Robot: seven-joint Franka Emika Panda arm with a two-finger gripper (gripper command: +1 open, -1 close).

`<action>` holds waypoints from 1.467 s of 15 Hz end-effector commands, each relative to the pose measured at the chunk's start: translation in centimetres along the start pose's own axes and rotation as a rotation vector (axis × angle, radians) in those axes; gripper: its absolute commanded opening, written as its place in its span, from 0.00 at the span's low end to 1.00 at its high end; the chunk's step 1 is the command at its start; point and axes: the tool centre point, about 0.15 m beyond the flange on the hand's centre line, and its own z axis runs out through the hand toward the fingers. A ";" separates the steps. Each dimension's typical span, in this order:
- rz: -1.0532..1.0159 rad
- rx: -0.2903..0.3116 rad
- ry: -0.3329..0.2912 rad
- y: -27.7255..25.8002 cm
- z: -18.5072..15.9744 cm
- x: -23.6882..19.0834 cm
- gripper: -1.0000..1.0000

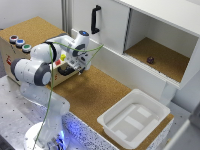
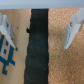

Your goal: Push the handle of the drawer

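Handle (image 2: 38, 47): black bar on the front of the drawer (image 1: 12, 52), which is sitting on the cork table (image 1: 95, 95) at the exterior view's left.

Claw (image 2: 40, 27): released, fingers (image 2: 74, 27) straddling the handle; contact probably not made, though the wrist view is blurring here.

Risk: the bar is lying in the open gap, so an advancing claw may slide past it, or a finger may catch the panel instead.

Buttons (image 1: 20, 43): sitting on the drawer box's top.

White bin (image 1: 134, 120): holding nothing visible.

Cabinet (image 1: 150, 40): open compartment holding one small dark object (image 1: 150, 60).
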 end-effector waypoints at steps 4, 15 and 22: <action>0.030 0.068 -0.019 1.0 2.5 1.0 0.00; -0.036 -0.045 0.038 -1.6 1.3 2.5 0.00; -0.091 -0.041 0.039 -1.9 1.4 4.3 0.00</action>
